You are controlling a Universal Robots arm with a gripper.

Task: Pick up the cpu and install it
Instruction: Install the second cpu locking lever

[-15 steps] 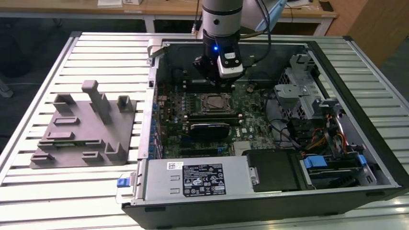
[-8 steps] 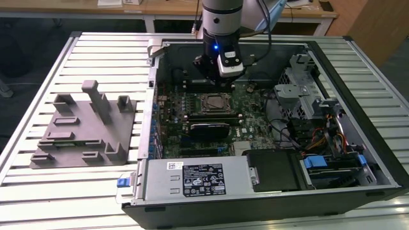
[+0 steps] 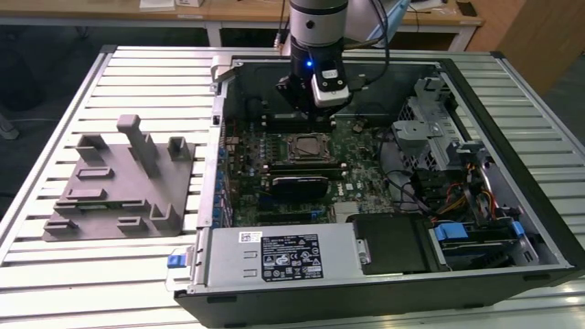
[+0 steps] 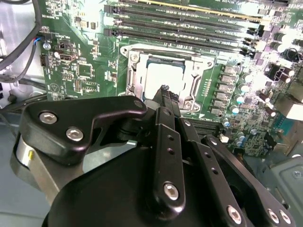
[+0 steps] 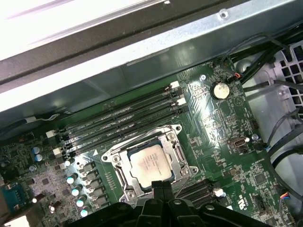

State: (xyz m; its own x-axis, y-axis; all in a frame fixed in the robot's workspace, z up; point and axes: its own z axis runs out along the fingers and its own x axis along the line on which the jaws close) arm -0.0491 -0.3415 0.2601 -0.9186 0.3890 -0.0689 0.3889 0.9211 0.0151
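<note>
Square silver-grey cpu (image 5: 150, 163) flat within metal-framed socket (image 5: 176, 153).

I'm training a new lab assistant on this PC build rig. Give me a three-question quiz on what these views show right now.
1. True or false: the cpu lies inside the socket frame on the motherboard.
2. In the exterior view, on which side of the computer case does the grey fixture sit? A) the view's left B) the view's right
3. Fill in: in both wrist views the gripper is above the ____.

Key: 1 true; 2 A; 3 cpu
</note>
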